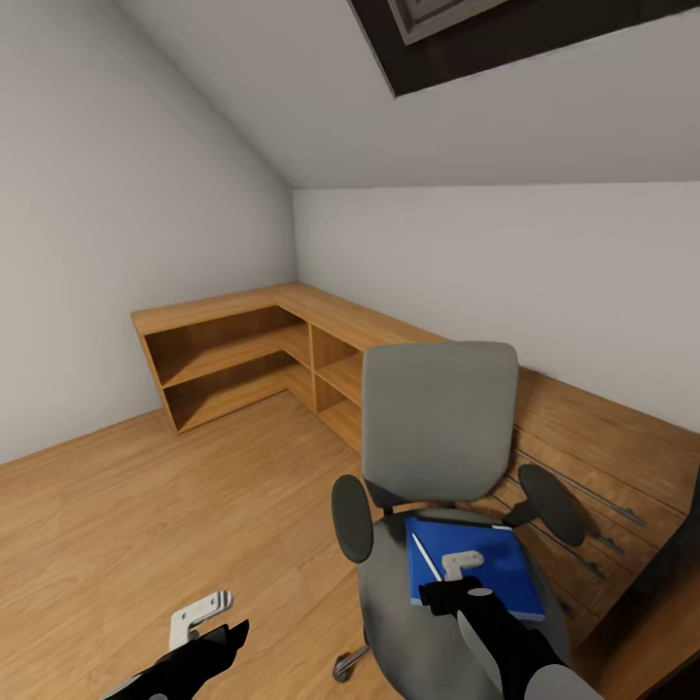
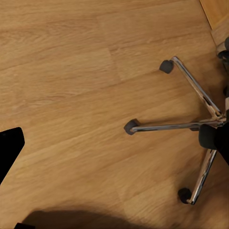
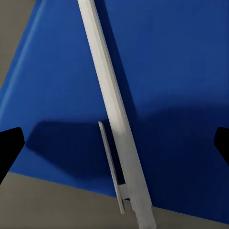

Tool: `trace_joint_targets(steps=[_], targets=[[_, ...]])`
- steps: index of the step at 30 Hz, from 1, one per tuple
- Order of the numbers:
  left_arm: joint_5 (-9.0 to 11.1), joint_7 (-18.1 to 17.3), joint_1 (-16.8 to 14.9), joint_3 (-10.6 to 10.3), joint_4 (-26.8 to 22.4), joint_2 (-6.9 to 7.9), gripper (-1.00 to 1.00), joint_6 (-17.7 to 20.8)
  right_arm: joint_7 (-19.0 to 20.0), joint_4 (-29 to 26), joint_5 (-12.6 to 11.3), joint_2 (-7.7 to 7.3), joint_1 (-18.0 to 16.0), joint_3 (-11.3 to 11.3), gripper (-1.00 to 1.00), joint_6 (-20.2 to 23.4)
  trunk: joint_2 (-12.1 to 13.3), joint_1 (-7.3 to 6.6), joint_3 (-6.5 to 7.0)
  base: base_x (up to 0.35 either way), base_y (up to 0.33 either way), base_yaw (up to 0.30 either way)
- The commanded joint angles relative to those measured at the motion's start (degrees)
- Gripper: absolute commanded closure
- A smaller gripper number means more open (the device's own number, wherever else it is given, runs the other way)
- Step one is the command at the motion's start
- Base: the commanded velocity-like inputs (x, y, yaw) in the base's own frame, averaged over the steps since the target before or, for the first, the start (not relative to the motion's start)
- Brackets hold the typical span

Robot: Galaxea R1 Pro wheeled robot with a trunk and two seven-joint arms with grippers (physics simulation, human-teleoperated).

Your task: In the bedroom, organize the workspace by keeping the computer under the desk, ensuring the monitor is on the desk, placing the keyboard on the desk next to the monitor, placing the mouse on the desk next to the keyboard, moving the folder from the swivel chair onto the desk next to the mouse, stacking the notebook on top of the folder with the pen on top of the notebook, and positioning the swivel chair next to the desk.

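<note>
When I look down from the head camera, I see my right tool (image 1: 465,574) hanging just over the swivel chair (image 1: 437,457), right above the blue folder (image 1: 496,574) that lies on the seat. A thin white pen (image 1: 426,556) rests on top of the folder. In the right wrist view the pen (image 3: 114,119) runs long and straight through the gap between my two dark fingertips (image 3: 9,148), and it lies across the line from one tip to the other, a bit slanted. That is good, I think, because the fingers can close on its thin sides. The right tool is spread wide and holds nothing. The folder (image 3: 167,95) lies under the pen, and the grey seat peeks out at its edges. My left tool (image 1: 199,622) is low over the wood floor (image 1: 146,506), beside the chair, so the right arm is much nearer to the pen. In the left wrist view I see the chair's shiny legs and little wheels (image 2: 167,66) on the floor. I cannot tell if the left tool is open or closed. I cannot make out a notebook.
</note>
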Motion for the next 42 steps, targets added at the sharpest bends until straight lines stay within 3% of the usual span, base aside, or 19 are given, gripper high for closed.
trace_joint_targets(steps=[1, 7, 30, 31, 42], targets=[[0.6, 0.41, 0.01, 0.07, -0.1, -0.03, -1.0, 0.18, -0.3, -0.08, -0.51, -0.05, -0.03, 0.4, -1.0, 0.29, -0.03, 0.0, -0.04, 0.0, 0.0, 0.0], [0.61, 0.45, 0.01, 0.07, -0.1, -0.04, -1.0, 0.18, -0.3, -0.08, -0.49, -0.05, -0.03, 0.46, -1.0, 0.29, -1.23, 0.66, -0.58, 0.0, 0.0, 0.0], [0.61, 0.31, 0.02, 0.07, -0.1, 0.03, -1.0, 0.26, -0.3, -0.22, -0.42, -0.09, -0.03, 0.57, -1.0, 0.37, -1.23, 0.66, -0.58, 0.0, 0.0, 0.0], [0.61, 0.31, 0.02, 0.07, -0.1, 0.03, -1.0, 0.26, -0.3, -0.24, -0.42, -0.11, -0.03, 0.57, 1.0, 0.37, -1.23, 0.66, -0.58, 0.0, 0.0, 0.0], [0.61, 0.31, 0.01, 0.12, -0.1, 0.03, -1.0, 0.27, -0.3, -0.34, -0.42, -0.07, -0.03, 0.57, 1.0, 0.38, -1.23, 0.66, -0.58, 0.0, 0.0, 0.0]])
